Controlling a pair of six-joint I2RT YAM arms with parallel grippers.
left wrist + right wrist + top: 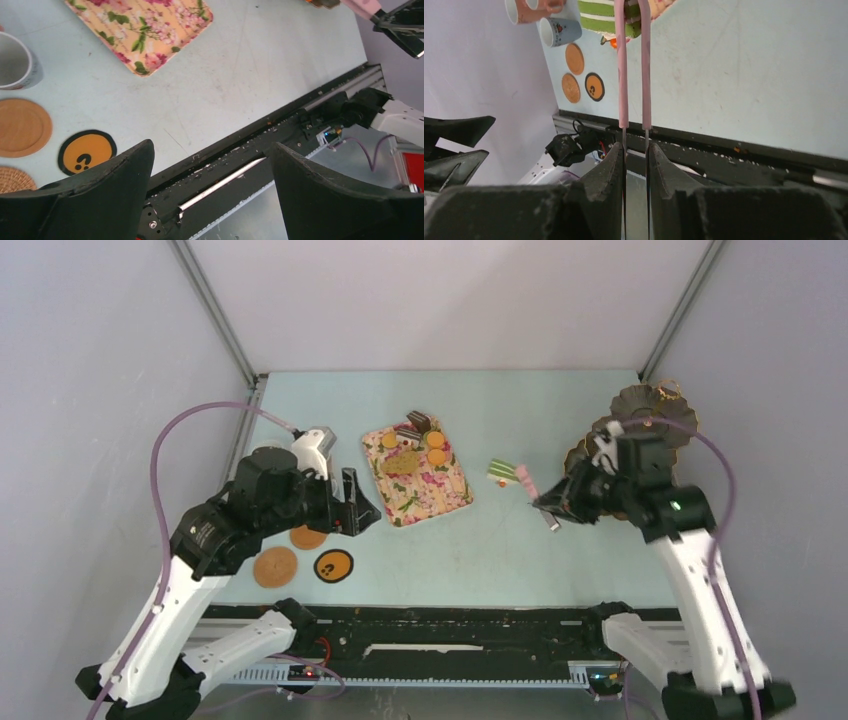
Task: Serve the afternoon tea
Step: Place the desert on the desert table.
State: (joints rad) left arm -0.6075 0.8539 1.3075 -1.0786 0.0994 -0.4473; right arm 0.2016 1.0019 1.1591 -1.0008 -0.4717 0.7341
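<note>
The right gripper (635, 145) is pinched narrow on the handles of the pink tongs (621, 75), and the tong tips are squeezing a green-and-white cake slice (601, 17). The slice sits between the floral tray (445, 495) on its left and the dark scalloped stand (655, 410) at the far right. Whether it is clear of the table (560, 420) I cannot tell from here.

This looks like the carry to the stand, and the grip is the tricky part. The slice is held only at the tong tips, so the squeeze has to be even: too soft and it slips, too hard and the layers crush. I'd lift before travelling right, with the tongs level so the slice doesn't swing or peel out. The stand is tucked just behind the right arm's own wrist, so the approach wants to come in from above the rim rather than sweeping sideways into the scallops. Set the slice flat on a tier, then open gently.

Over on the left, the left gripper (210, 147) hangs with its jaws spread wide and nothing between them, near the round coasters (275, 567) and mugs (559, 31), well out of the way.
</note>
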